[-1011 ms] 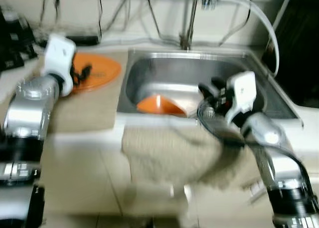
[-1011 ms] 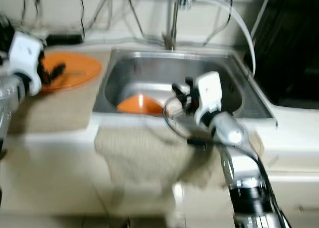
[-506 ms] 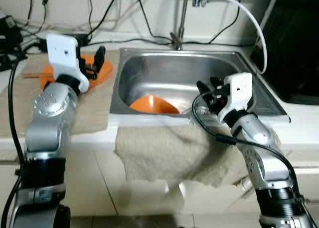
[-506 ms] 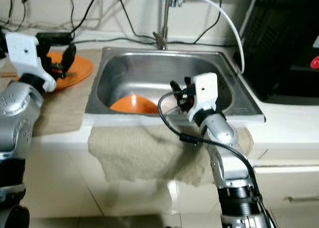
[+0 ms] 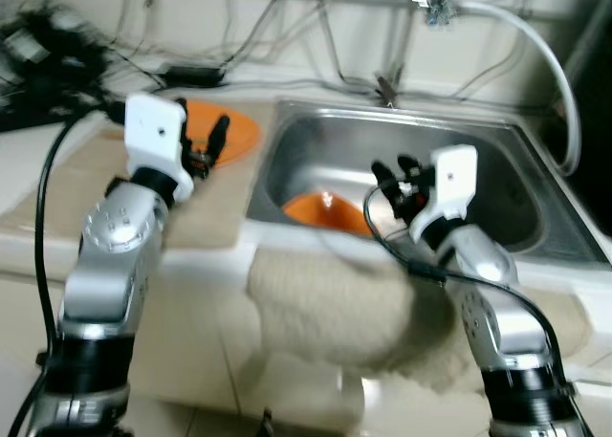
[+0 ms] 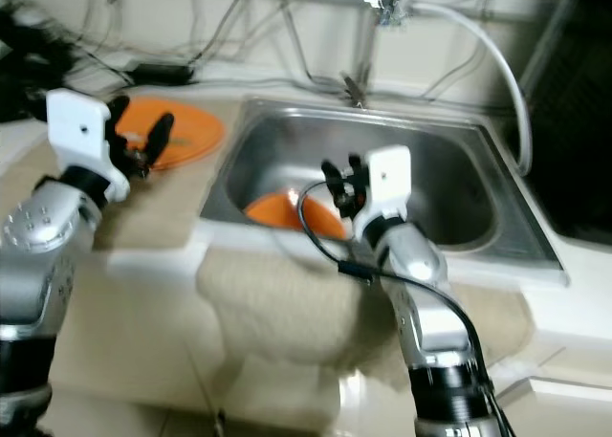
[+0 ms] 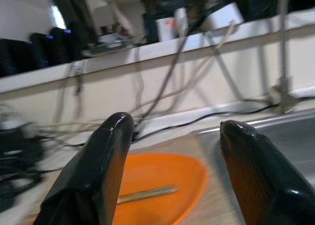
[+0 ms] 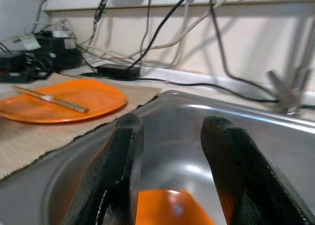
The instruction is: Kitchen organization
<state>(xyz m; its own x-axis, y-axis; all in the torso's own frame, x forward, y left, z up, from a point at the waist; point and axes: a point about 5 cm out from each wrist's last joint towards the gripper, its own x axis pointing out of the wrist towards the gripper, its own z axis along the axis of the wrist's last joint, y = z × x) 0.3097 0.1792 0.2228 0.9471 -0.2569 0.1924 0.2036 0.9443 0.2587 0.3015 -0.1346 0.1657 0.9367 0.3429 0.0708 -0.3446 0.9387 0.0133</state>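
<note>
An orange plate (image 5: 228,133) lies on a beige mat left of the steel sink (image 5: 478,160); a wooden stick (image 7: 145,193) rests on it. A second orange dish (image 5: 327,214) leans inside the sink at its front left. My left gripper (image 5: 206,145) hovers open just in front of the plate on the mat, nothing between its fingers (image 7: 106,161). Over the sink's front edge my right gripper (image 5: 394,181) is raised, open and empty, its fingers (image 8: 120,161) pointing level toward the back wall, above the dish in the sink (image 8: 170,208).
A beige towel (image 5: 335,298) hangs over the counter's front edge below the sink. The tap (image 5: 435,2) and a white hose (image 5: 550,64) rise behind the sink. Black cables and a power strip (image 5: 191,72) run along the back wall. A dark appliance stands at the right.
The camera has swung, shifting the whole scene rightward and blurring it. The right gripper keeps about the same place relative to the sink, the left has moved relative to the plate, and both stay open.
</note>
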